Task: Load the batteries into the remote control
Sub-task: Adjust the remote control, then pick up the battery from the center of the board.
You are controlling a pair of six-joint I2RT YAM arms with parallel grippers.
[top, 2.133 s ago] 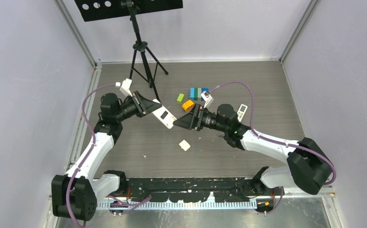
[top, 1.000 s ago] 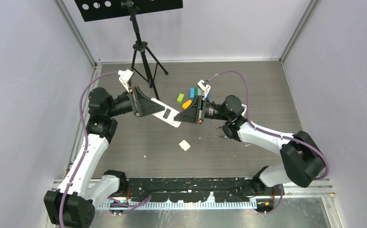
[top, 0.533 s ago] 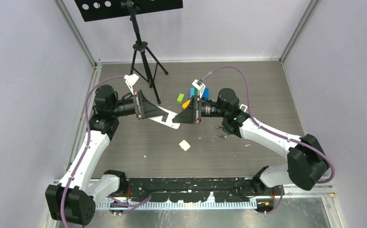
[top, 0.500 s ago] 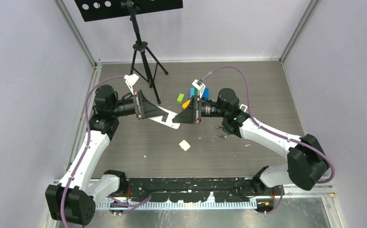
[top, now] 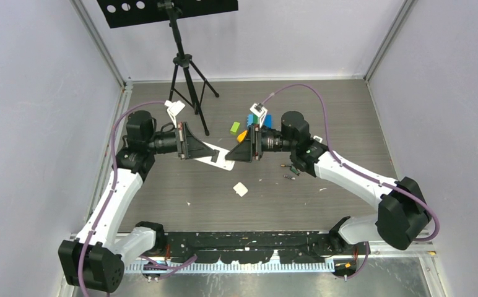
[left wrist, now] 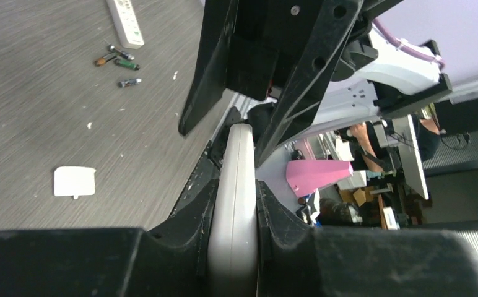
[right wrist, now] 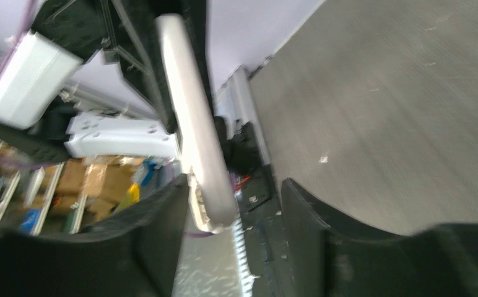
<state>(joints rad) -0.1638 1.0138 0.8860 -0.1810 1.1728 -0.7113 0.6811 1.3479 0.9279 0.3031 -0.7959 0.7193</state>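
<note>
My left gripper [top: 200,150] is shut on one end of the white remote control [top: 217,154], which hangs above the table. The left wrist view shows the remote control [left wrist: 237,154] edge-on, pinched between both pads. My right gripper [top: 231,153] faces it from the other side and is open. In the right wrist view the remote control [right wrist: 190,111] lies close to the left finger [right wrist: 156,241], with a gap to the right finger [right wrist: 314,213]. Several batteries [top: 290,177] lie on the table under the right forearm, and the left wrist view shows the batteries [left wrist: 117,60] too.
A white battery cover [top: 241,189] lies on the table below the grippers. A second white remote [left wrist: 125,21] rests beyond the batteries. Green [top: 234,127], orange [top: 243,133] and blue [top: 252,119] blocks sit behind the right gripper. A black tripod [top: 186,68] stands at the back.
The left gripper has closed onto the remote control. The right gripper has opened, and its jaws no longer clamp the other end. Both wrists have shifted slightly.
</note>
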